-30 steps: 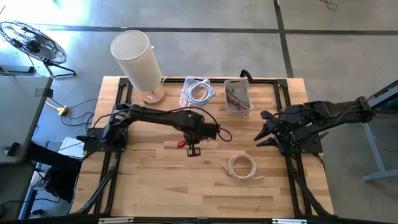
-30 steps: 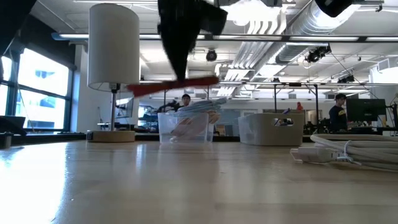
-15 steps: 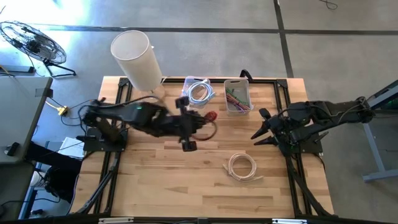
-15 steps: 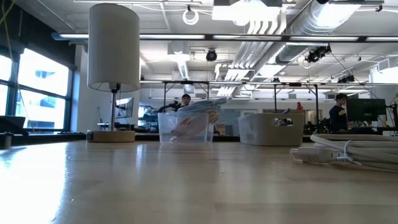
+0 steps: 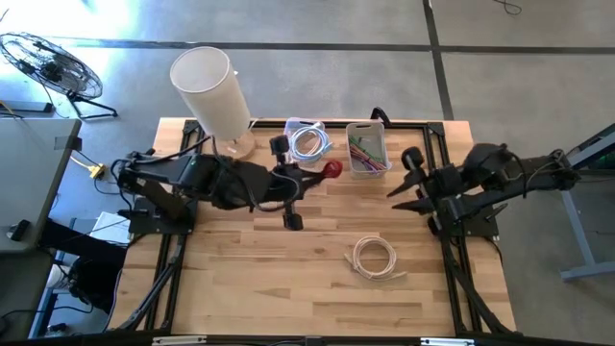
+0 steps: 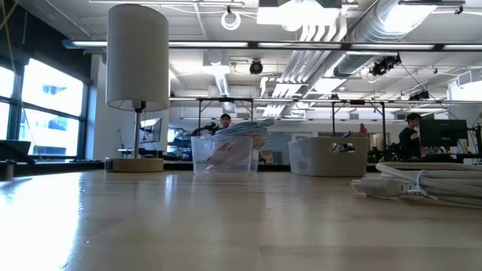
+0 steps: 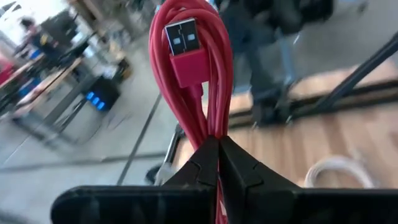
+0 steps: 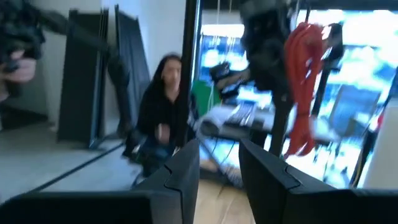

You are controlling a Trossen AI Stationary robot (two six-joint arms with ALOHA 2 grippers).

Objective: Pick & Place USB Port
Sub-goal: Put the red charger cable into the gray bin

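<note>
My left gripper (image 7: pixel 217 155) has its jaws pinching the red USB cable (image 7: pixel 198 74), whose coiled loops and plug stick out past the fingertips, raised above the table (image 5: pixel 250 269) near the two clear bins (image 5: pixel 306 144). My right gripper (image 8: pixel 219 163) is moving up high over the right part of the table, jaws spread with nothing between them.
</note>
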